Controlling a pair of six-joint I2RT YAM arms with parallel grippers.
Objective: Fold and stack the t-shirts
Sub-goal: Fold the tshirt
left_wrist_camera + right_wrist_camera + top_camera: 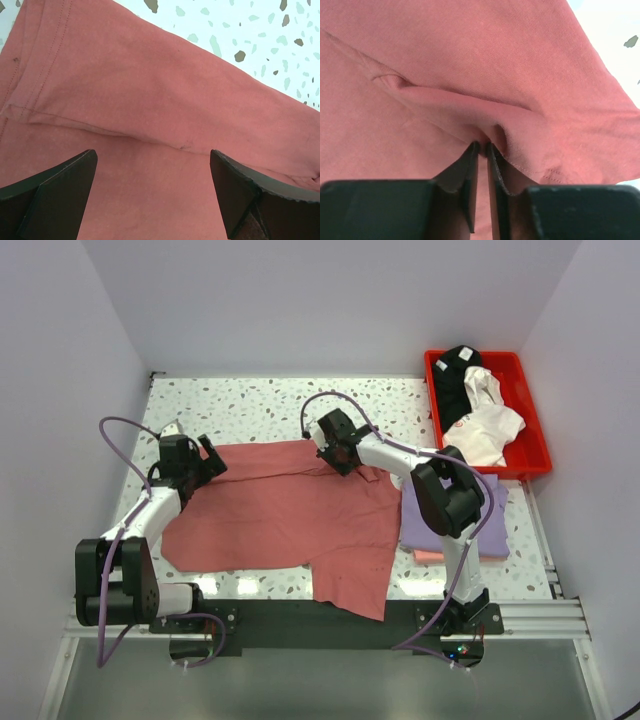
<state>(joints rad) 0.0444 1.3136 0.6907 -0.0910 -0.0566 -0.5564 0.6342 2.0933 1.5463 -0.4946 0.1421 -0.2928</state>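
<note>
Where everything rests: a white counter [260, 405] flecked with grey and green, closed in by plain pale walls on three sides.
Landmark: a red tray [505, 370] at the far corner on the right arm's side.
Red shirt [290, 510]: spread flat across the middle of the counter, well to the left-arm side of the tray.
Long axis: roughly side to side, running toward the tray; one corner lies over the near edge onto the black base plate [270, 615].
Left jaws: apart, over the shirt's end farthest from the tray, a stitched hem in view.
Right jaws: clamped on a pinched fold at the shirt's far edge, nearer the tray.
Lavender shirt [495, 525]: folded just in front of the tray, a pale pink shirt [428, 556] peeking out beneath.
Inside the tray: a white shirt [485, 425] and a black shirt [455, 380], crumpled.
Hard to make out: the red shirt's neck opening, so which end is the collar cannot be told; the right arm covers part of the lavender shirt.
</note>
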